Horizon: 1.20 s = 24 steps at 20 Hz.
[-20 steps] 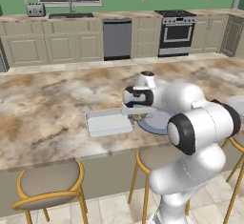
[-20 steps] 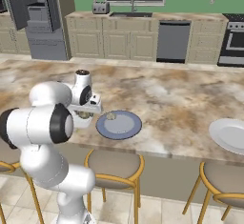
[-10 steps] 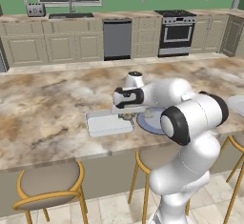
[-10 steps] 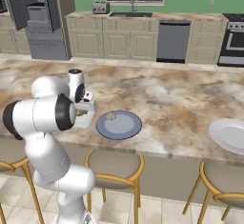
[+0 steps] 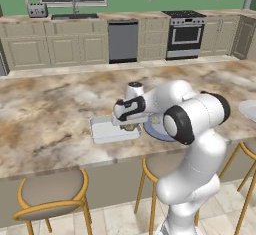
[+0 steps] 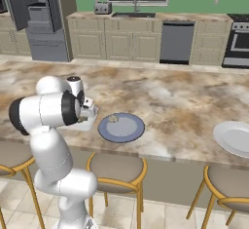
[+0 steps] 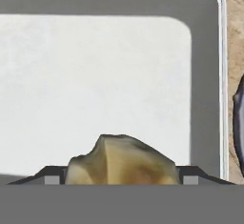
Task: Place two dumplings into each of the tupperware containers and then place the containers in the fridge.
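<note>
A pale tupperware container [image 5: 102, 129] lies on the island counter, just left of a round blue-grey plate [image 5: 159, 129]. My gripper [image 5: 129, 124] hangs low over the container's right end, shut on a tan dumpling [image 5: 131, 127]. In the hand view that dumpling [image 7: 121, 160] sits between the two dark fingertips [image 7: 51, 175], above the container's white floor [image 7: 95, 85] and near its raised rim [image 7: 221, 75]. Another dumpling [image 6: 113, 119] rests on the plate [image 6: 121, 128]. The fridge [image 6: 36, 13] stands at the far left with its door open.
A white plate [image 6: 236, 138] sits at the counter's right end. Stools [image 5: 50, 196] line the near side of the island. Across the aisle are the dishwasher [image 5: 123, 41], oven [image 5: 185, 35] and sink [image 5: 75, 16].
The arm has swung left from above the blue-grey plate to above the container, carrying the dumpling with it.
</note>
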Tool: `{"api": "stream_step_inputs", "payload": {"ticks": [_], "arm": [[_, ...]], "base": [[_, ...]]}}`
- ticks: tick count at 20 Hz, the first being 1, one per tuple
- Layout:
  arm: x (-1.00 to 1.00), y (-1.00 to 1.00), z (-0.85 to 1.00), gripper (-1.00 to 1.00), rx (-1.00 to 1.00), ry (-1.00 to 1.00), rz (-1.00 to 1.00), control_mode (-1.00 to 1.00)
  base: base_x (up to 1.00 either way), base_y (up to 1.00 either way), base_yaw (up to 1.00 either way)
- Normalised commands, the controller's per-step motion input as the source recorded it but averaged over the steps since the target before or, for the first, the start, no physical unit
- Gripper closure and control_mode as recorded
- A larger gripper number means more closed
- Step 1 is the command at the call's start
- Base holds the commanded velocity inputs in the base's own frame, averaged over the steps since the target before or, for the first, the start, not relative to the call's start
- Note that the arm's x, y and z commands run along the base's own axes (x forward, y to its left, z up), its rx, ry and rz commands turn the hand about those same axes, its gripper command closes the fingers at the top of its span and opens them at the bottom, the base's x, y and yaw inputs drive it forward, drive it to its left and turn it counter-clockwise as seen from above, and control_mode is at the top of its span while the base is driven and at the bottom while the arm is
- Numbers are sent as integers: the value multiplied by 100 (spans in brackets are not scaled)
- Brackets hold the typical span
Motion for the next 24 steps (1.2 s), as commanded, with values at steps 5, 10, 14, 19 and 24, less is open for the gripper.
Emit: {"api": "stream_step_inputs", "payload": {"ticks": [5, 10, 14, 19, 24], "arm": [[22, 0, -1, 100, 0, 0, 0, -100], [17, 0, 0, -100, 0, 0, 0, -100], [6, 0, 0, -100, 0, 0, 0, -100], [0, 0, 1, -100, 0, -1, 0, -100], [-7, 0, 10, -100, 0, 0, 0, -100]], "base": [[0, 0, 0], [0, 0, 0], [0, 0, 0], [0, 0, 0], [0, 0, 0]]}}
